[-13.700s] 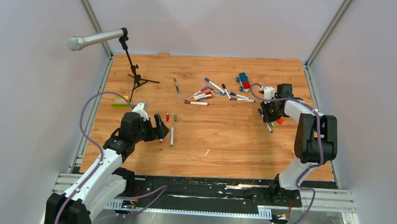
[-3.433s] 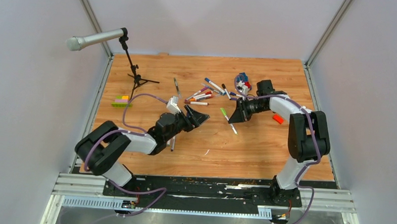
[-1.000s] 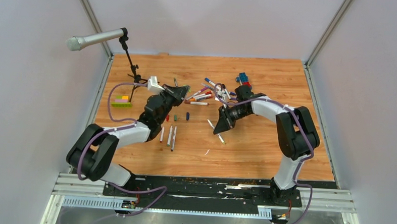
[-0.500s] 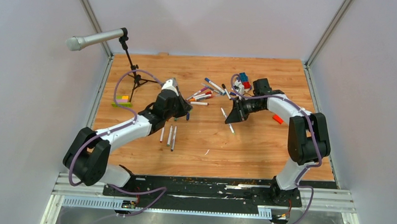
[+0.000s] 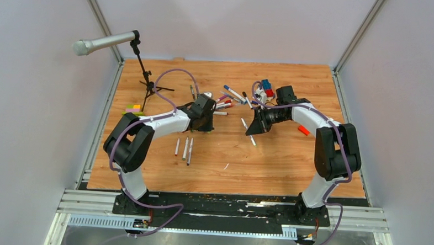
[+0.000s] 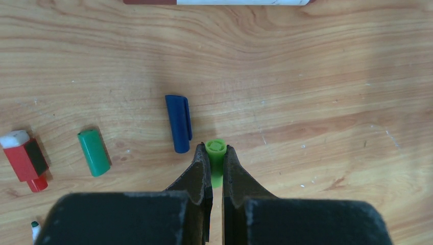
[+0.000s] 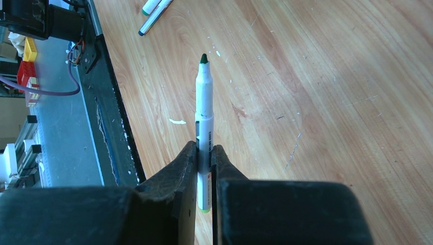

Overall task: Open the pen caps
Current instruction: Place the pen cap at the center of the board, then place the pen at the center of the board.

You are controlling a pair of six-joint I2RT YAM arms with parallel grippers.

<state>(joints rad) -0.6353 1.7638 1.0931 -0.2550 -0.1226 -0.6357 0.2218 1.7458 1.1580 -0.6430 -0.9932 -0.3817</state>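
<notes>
My left gripper (image 6: 215, 154) is shut on a light green pen cap (image 6: 216, 146), held low over the wood. Beside it lie a blue cap (image 6: 178, 123), a dark green cap (image 6: 94, 152) and a red cap (image 6: 24, 162). In the top view the left gripper (image 5: 204, 125) is below the heap of capped pens (image 5: 225, 103). My right gripper (image 7: 204, 151) is shut on a white pen (image 7: 205, 97) whose dark green tip is bare. From above, the right gripper (image 5: 255, 124) holds this pen (image 5: 247, 131) above the table's middle. Three uncapped pens (image 5: 184, 148) lie near the left.
A microphone on a tripod stand (image 5: 146, 78) rises at the back left, with a green-yellow brick bar (image 5: 132, 111) beside it. A blue-and-red toy car (image 5: 266, 87) and an orange block (image 5: 303, 129) lie near the right arm. The table's black front rail (image 7: 110, 127) shows in the right wrist view.
The left gripper has moved from the pen heap down towards the loose caps, its arm swinging right. The right gripper carried its pen up and to the right, then held still.
</notes>
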